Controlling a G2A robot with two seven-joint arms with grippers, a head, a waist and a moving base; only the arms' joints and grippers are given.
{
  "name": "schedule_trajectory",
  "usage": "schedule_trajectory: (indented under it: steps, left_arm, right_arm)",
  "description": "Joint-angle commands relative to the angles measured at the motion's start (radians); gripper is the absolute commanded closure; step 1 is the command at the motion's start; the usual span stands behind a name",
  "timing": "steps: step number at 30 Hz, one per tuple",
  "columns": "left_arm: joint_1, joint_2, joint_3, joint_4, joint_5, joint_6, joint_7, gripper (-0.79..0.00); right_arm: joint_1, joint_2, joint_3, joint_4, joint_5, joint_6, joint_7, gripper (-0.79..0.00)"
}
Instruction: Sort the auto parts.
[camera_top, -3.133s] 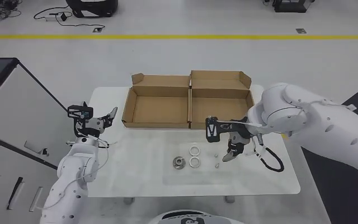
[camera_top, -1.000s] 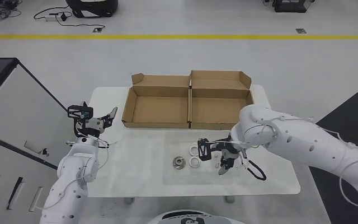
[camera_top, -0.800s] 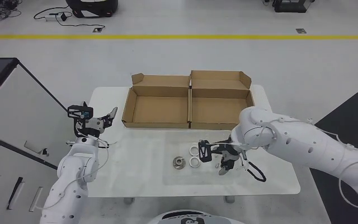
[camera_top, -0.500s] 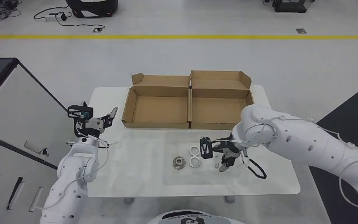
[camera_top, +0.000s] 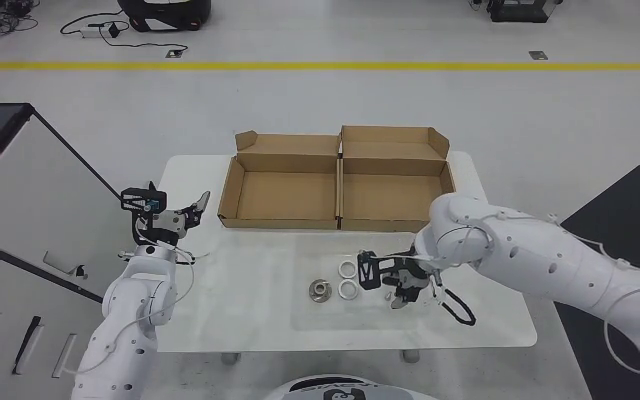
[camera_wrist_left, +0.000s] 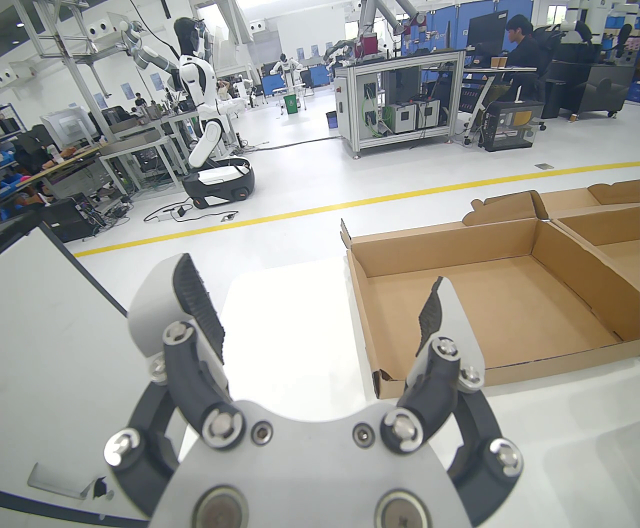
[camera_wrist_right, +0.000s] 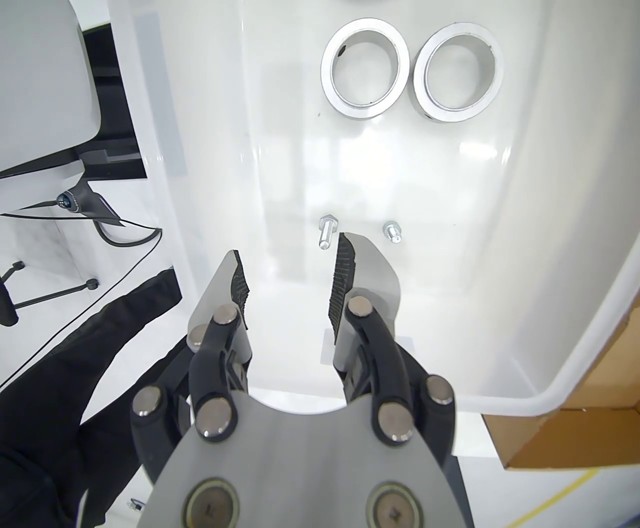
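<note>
Two boxes (camera_top: 285, 197); two rings (camera_wrist_right: 326, 70); two bolts (camera_wrist_right: 326, 231); one hub (camera_top: 319, 291).

Jaws spread wide, white table (camera_wrist_left: 280, 350) beyond, open cardboard box (camera_wrist_left: 500, 300) on it

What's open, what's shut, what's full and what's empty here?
left gripper, open, empty.
right gripper, open, empty.
left box, open, empty.
right box, open, empty.
bolt nearest the right gripper, lying on its side.
first ring, lying flat.
second ring, lying flat.
</note>
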Motion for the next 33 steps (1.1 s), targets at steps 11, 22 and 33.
schedule_trajectory:
  steps: [11,22,33]
  left_arm:
    - [0.0,0.0,0.0,0.0,0.0,0.0,0.0,-0.785]
    - [0.0,0.0,0.0,0.0,0.0,0.0,0.0,-0.785]
    - [0.0,0.0,0.0,0.0,0.0,0.0,0.0,-0.785]
  right_arm:
    - [-0.015,-0.021,0.0,0.038,0.001,-0.004,-0.004,-0.388]
    - [-0.034,-0.053,0.001,0.098,-0.012,-0.012,-0.015,-0.388]
    - [-0.046,-0.076,0.003,0.125,-0.021,-0.015,-0.015,-0.379]
